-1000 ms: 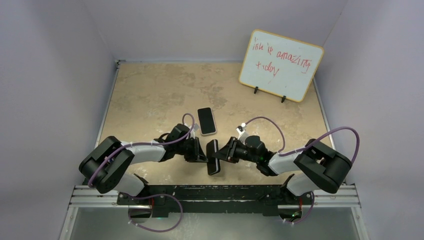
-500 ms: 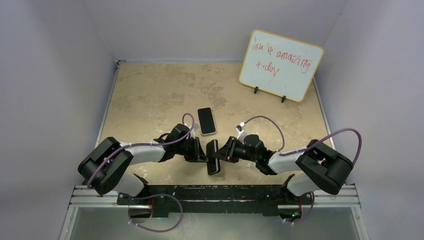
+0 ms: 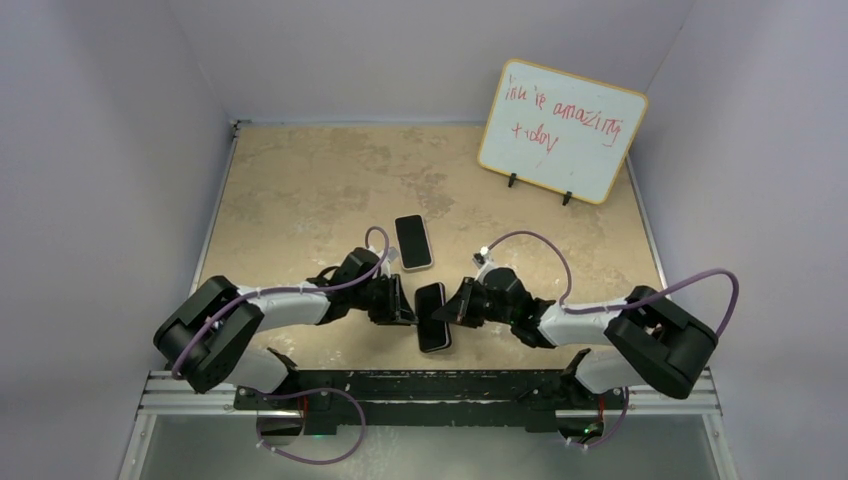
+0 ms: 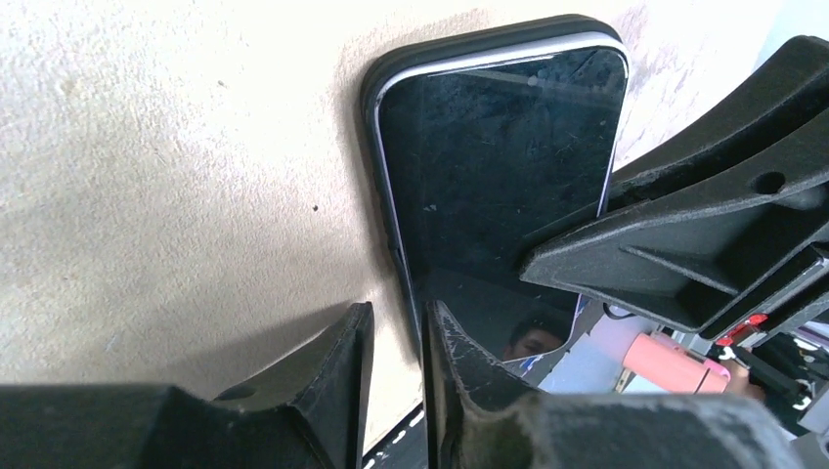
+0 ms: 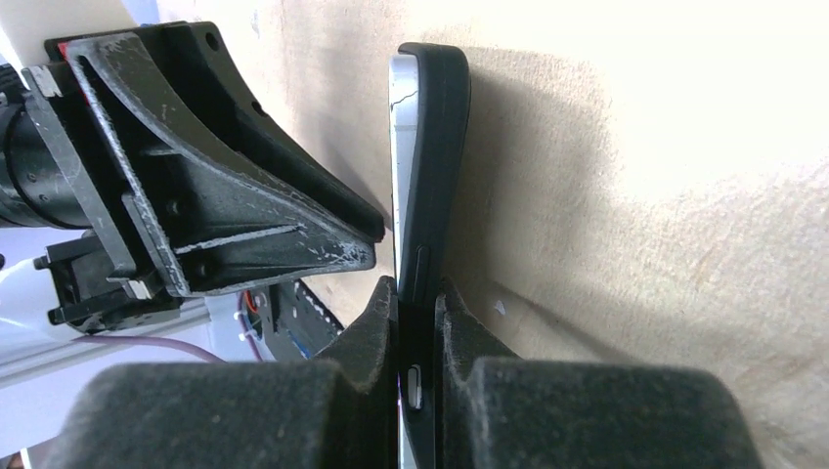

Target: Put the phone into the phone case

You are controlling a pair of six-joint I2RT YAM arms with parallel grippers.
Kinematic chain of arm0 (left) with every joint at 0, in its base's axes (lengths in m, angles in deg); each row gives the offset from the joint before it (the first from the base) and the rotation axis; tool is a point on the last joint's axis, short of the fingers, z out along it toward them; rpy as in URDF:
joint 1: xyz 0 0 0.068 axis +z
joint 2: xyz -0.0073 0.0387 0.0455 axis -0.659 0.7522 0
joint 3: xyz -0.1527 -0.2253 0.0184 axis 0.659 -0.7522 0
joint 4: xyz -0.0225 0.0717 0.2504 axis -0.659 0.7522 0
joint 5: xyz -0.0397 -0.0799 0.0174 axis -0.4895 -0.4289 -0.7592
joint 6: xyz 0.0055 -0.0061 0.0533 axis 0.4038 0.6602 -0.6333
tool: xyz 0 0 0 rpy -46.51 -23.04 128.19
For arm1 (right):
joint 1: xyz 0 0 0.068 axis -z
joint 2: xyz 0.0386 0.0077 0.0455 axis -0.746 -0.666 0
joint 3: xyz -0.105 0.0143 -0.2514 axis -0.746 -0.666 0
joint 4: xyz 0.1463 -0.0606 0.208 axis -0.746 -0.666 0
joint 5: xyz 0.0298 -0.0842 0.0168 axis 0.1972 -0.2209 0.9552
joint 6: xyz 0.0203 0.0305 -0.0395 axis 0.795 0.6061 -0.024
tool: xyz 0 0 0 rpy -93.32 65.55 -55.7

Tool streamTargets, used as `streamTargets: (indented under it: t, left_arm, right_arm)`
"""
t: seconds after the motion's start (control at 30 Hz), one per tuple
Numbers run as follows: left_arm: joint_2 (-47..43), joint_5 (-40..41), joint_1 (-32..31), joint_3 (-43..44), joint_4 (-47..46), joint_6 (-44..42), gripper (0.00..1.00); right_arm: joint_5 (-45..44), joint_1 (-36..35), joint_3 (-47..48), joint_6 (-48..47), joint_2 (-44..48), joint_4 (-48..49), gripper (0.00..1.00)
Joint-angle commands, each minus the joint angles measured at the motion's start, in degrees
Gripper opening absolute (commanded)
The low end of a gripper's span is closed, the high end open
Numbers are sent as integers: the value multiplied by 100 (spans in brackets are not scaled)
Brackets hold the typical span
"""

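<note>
The phone (image 4: 489, 147), dark screen with a silver rim, sits inside the black phone case (image 4: 469, 39), and the pair is held above the table near the front middle (image 3: 432, 317). My right gripper (image 5: 418, 308) is shut on the cased phone's long edge, one finger on the screen side and one on the case (image 5: 442, 147) back. My left gripper (image 4: 396, 376) straddles the opposite edge, open, with a visible gap at its outer finger. In the top view the left gripper (image 3: 405, 305) and right gripper (image 3: 452, 310) face each other across the phone.
A second dark phone-shaped slab with a light rim (image 3: 413, 242) lies flat just behind the grippers. A whiteboard with red writing (image 3: 562, 130) stands at the back right. Walls close in the tan table (image 3: 300, 190) on three sides.
The right gripper has closed onto the cased phone while the left gripper has loosened its hold. The phone has turned from nearly edge-on to showing more of its screen from above.
</note>
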Motion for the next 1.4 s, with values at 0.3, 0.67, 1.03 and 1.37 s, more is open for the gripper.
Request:
streamTargets:
  t: [0.3,0.67,1.03,1.37]
  left_arm:
    - [-1876,213,19,882,840,-908,64]
    - [-2265,-933,37,1063,-121,-1080,68]
    - [-1731,-1876,38,-1,-3687,867,68]
    - [-1329,-1939,24,-244,-5129,1678,43]
  right_arm:
    - [-474,-16,-56,-489,2376,-839,0]
    - [-856,-18,-592,-682,4673,-262,0]
    - [-155,-17,-742,-554,4575,1244,0]
    - [402,-14,-782,-293,3853,1976,0]
